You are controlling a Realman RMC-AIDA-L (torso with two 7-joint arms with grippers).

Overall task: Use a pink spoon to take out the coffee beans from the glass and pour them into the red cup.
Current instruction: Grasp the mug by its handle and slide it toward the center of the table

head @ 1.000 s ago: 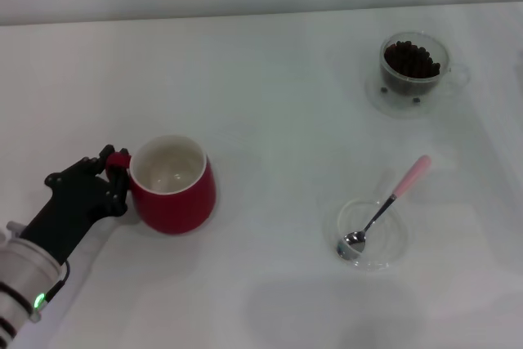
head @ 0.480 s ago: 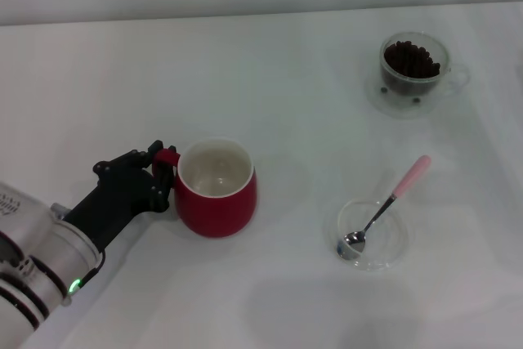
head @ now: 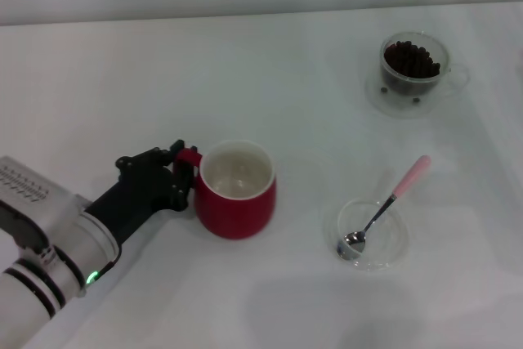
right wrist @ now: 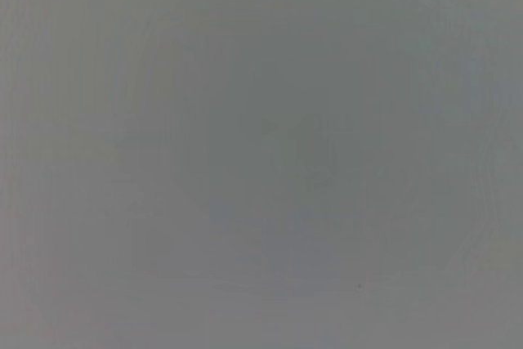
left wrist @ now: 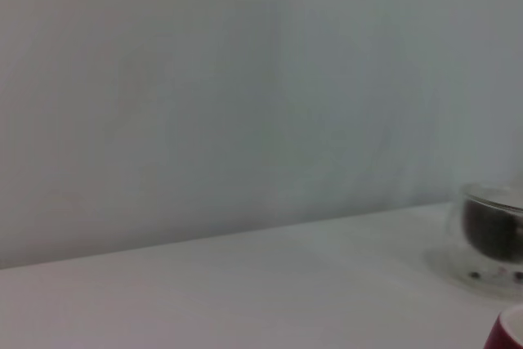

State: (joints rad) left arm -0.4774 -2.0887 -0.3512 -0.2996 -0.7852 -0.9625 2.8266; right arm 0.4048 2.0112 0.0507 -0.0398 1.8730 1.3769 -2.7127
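Spoon (head: 382, 213) work has not begun; the step in hand looks like placing the red cup (head: 236, 189), lower centre-left of the head view. The left tool (head: 181, 176) is clamped on the cup's handle. The right tool is out of sight. At lower right the spoon rests in a shallow dish (head: 395, 248), bowl down. The glass (head: 415, 64) of beans (head: 409, 58) stands upper right. Next, I judge, the spoon's pink handle needs a pinch. A bare white surface (head: 270, 79) meets a pale wall (left wrist: 204, 79).
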